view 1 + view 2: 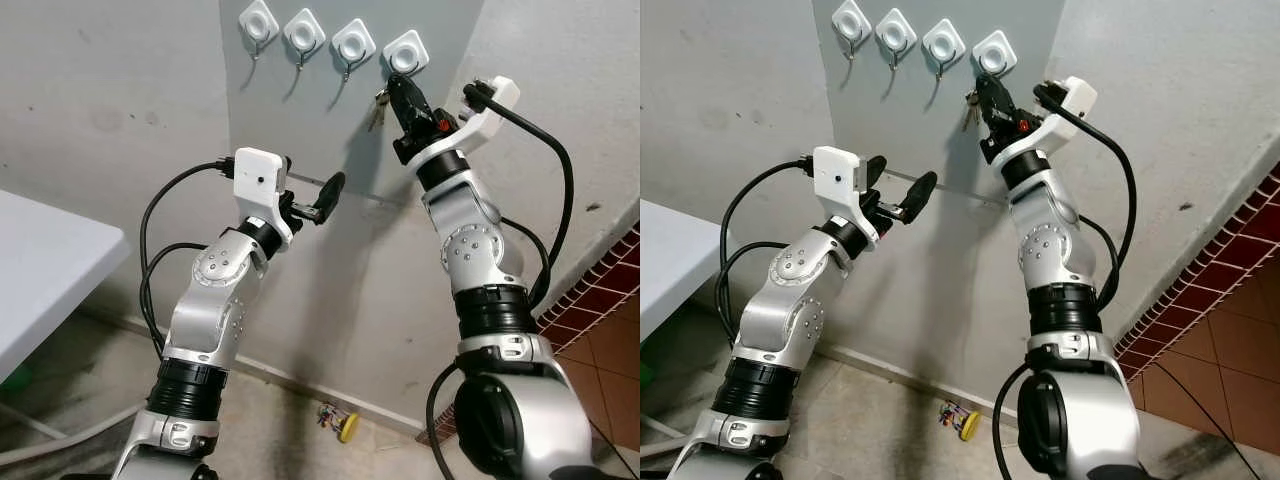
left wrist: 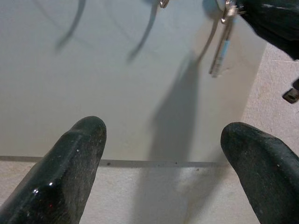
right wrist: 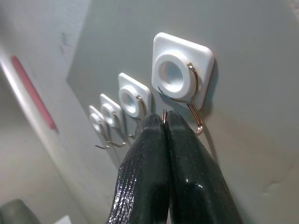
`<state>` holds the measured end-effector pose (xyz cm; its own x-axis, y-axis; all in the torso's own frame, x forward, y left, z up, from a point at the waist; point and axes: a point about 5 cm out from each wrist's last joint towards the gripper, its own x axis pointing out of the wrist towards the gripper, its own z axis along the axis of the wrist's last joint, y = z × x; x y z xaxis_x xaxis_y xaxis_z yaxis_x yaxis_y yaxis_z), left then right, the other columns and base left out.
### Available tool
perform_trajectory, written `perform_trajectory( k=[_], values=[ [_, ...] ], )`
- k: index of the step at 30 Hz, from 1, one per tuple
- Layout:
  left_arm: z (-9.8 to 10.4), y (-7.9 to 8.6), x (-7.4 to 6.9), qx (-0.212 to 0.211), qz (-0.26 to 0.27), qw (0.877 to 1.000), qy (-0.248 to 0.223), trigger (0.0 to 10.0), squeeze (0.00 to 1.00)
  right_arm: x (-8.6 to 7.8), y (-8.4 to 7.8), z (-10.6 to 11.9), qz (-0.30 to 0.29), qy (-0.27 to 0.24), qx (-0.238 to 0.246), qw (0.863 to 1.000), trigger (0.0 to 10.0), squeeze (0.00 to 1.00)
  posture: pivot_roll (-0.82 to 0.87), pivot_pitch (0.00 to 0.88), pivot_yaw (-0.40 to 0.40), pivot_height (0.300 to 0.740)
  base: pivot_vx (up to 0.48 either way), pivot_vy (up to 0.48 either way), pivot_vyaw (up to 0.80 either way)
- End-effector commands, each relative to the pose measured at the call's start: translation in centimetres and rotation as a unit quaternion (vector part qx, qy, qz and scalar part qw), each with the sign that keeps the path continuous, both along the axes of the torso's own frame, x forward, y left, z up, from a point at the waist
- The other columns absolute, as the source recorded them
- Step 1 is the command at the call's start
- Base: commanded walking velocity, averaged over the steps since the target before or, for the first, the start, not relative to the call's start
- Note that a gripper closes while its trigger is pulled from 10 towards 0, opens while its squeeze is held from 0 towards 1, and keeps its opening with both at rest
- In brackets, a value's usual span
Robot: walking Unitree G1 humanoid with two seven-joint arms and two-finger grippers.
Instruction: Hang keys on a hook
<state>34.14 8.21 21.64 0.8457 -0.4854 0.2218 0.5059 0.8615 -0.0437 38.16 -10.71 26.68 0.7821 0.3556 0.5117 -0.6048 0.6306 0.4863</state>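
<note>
Grey wall ahead, with a smoother grey panel (image 1: 350, 120) mounted on it carrying a row of four white square hooks (image 1: 307, 33) along its top. Right gripper (image 1: 402, 92) raised to the rightmost hook (image 3: 183, 79), fingers (image 3: 154, 177) pressed together, pinching a thin metal ring just beside that hook's wire prong. Keys (image 1: 379, 108) dangle below the right gripper, close against the panel; whether the ring sits over the prong cannot be told. Left gripper (image 1: 322, 200) held lower and to the left, near the panel, fingers (image 2: 70, 163) spread wide apart, nothing between them. White table (image 1: 45, 270) edge at far left. Small yellow object (image 1: 345, 428) on the floor at the wall's base. Red tiled floor (image 1: 600, 330) to the right.
</note>
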Motion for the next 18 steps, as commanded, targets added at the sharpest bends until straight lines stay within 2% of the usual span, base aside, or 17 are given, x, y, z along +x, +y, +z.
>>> perform_trajectory(
  k=[1,5,18],
  values=[
    [0.38,-0.04,-0.15,-0.001,0.001,1.0,-0.005,10.0,0.0,-0.34,-0.2,-0.03,0.01,-0.008,0.01,1.0,10.0,0.0,0.02,0.062,-0.074,0.74,0.0,0.0,0.0],
    [0.36,-0.15,-0.12,-0.001,-0.001,1.0,-0.003,10.0,0.0,-0.98,0.0,-0.14,0.036,-0.02,0.031,0.999,10.0,0.0,0.02,0.064,-0.072,0.74,0.0,0.0,0.0],
    [0.35,-0.03,-0.15,0.0,0.001,1.0,-0.002,10.0,0.0,-0.72,-0.19,0.18,0.032,-0.015,0.043,0.998,10.0,0.0,0.02,0.064,-0.072,0.74,0.0,0.0,0.0]
  ],
)
